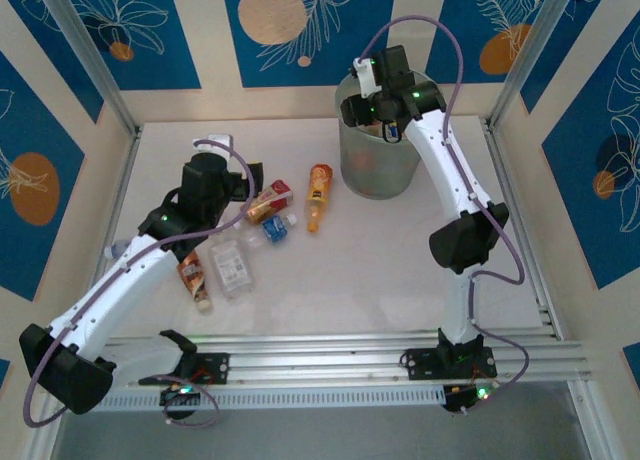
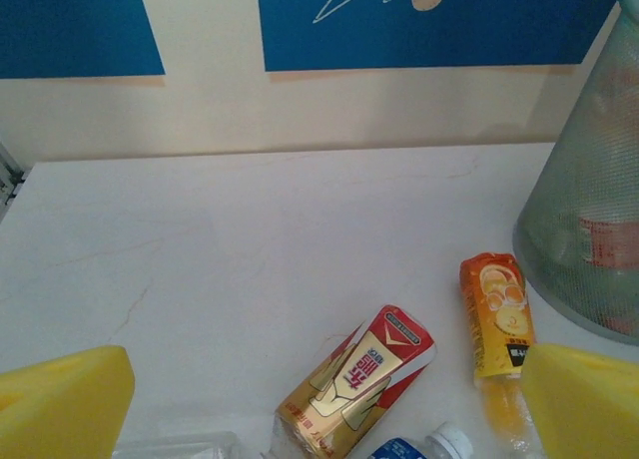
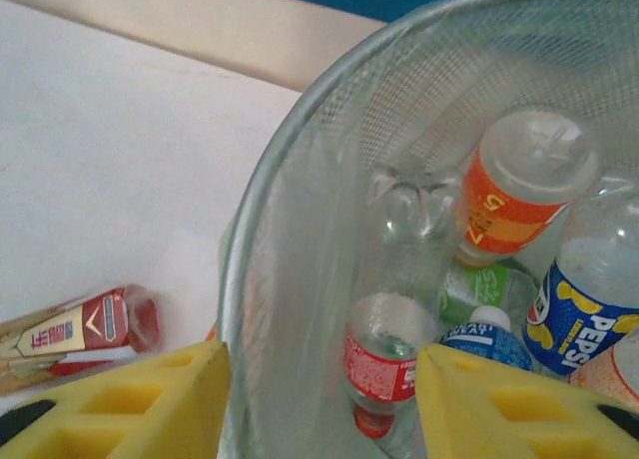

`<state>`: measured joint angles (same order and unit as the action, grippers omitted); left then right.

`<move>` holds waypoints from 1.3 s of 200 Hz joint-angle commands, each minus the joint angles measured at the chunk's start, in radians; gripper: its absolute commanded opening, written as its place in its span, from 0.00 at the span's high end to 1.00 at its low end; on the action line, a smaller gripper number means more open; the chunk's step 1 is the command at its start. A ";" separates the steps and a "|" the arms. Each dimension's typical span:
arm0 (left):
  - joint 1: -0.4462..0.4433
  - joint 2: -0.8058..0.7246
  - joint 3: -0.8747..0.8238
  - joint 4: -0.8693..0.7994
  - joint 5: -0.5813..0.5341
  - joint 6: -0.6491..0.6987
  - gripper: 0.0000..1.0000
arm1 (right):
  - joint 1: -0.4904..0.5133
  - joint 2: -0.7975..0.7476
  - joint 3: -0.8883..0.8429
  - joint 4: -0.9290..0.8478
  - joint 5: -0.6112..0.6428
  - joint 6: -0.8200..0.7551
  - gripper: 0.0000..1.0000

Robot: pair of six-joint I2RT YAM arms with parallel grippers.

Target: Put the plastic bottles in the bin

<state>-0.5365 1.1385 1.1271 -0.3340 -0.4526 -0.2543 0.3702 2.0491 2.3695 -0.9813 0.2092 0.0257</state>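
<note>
The bin (image 1: 380, 165) stands at the back right of the table. My right gripper (image 1: 388, 115) hangs over its rim, open (image 3: 319, 409), gripping nothing. Inside lie a red-labelled clear bottle (image 3: 384, 364), an orange-labelled one (image 3: 509, 205), a Pepsi bottle (image 3: 589, 309) and others. My left gripper (image 1: 250, 185) is open (image 2: 319, 424) just above a red-and-gold bottle (image 2: 359, 379) (image 1: 268, 202). Beside it lie an orange bottle (image 2: 496, 314) (image 1: 318, 195) and a blue-labelled bottle (image 2: 424, 447) (image 1: 277, 228). A clear bottle (image 1: 232, 265) and a red-labelled bottle (image 1: 194, 277) lie nearer the front.
Another clear bottle (image 1: 118, 248) lies by the left arm near the table's left edge. Blue-and-cream patterned walls and metal frame posts (image 1: 95, 60) enclose the table. An aluminium rail (image 1: 330, 355) runs along the front edge.
</note>
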 commanded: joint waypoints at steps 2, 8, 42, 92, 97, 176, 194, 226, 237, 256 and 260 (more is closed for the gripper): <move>0.013 0.001 0.037 -0.006 0.009 -0.011 0.01 | 0.007 -0.004 -0.004 -0.045 -0.006 -0.038 0.47; 0.013 0.002 0.037 -0.006 0.009 -0.011 0.00 | 0.009 -0.002 -0.006 -0.049 -0.004 -0.045 0.47; 0.014 -0.003 0.034 -0.007 0.003 -0.014 0.00 | 0.033 0.022 0.000 -0.078 0.003 -0.097 0.48; 0.016 -0.001 0.034 -0.007 0.002 -0.014 0.01 | 0.055 0.061 0.014 -0.096 0.037 -0.129 0.56; 0.017 0.000 0.034 -0.008 0.002 -0.014 0.00 | 0.055 0.064 0.015 -0.096 0.037 -0.130 0.57; 0.026 0.007 0.042 -0.008 0.008 -0.007 0.01 | 0.065 0.085 0.068 -0.142 0.049 -0.145 0.86; 0.029 0.012 0.046 -0.009 0.013 -0.008 0.00 | 0.078 0.079 0.087 -0.166 0.055 -0.149 0.88; 0.033 0.028 0.057 -0.010 0.021 -0.011 0.00 | 0.105 0.054 0.085 -0.205 0.052 -0.140 0.89; 0.033 0.036 0.063 -0.015 0.025 -0.012 0.00 | 0.118 0.049 0.083 -0.229 0.060 -0.136 0.89; 0.036 0.053 0.078 -0.028 0.027 -0.015 0.01 | 0.147 0.044 0.082 -0.275 0.086 -0.122 0.90; 0.037 0.058 0.082 -0.031 0.026 -0.016 0.00 | 0.154 0.043 0.080 -0.284 0.090 -0.119 0.90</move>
<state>-0.5190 1.1767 1.1633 -0.3382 -0.4419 -0.2569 0.4793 2.1197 2.4241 -1.1538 0.2951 -0.1207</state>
